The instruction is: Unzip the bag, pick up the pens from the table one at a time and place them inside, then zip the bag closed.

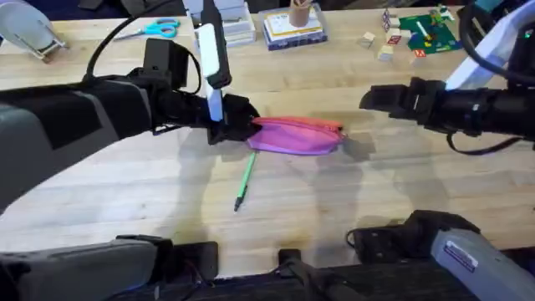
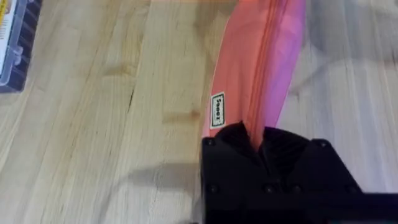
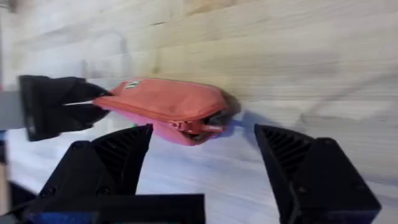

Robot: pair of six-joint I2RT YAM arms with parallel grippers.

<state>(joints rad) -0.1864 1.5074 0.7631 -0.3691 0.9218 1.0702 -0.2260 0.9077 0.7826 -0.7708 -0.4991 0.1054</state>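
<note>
The pink bag (image 1: 297, 135) is held upright mid-table, its orange-red zipper (image 2: 264, 56) closed. My left gripper (image 1: 242, 124) is shut on the bag's left end (image 2: 249, 127); the right wrist view also shows it as the black left gripper (image 3: 62, 106) pinching that end. My right gripper (image 1: 372, 99) hangs open just off the bag's right end, its black fingers (image 3: 124, 155) above and to the right of the zipper pull (image 3: 208, 127) without touching it. One light-green pen (image 1: 244, 181) rests on the table (image 1: 125, 192) in front of the bag, dark tip toward me.
Blue-handled scissors (image 1: 155, 29), clear plastic cases and small blocks (image 1: 418, 33) line the far edge. A white stand (image 1: 29, 33) sits at the far left. A clear box (image 2: 15, 43) lies left of the bag.
</note>
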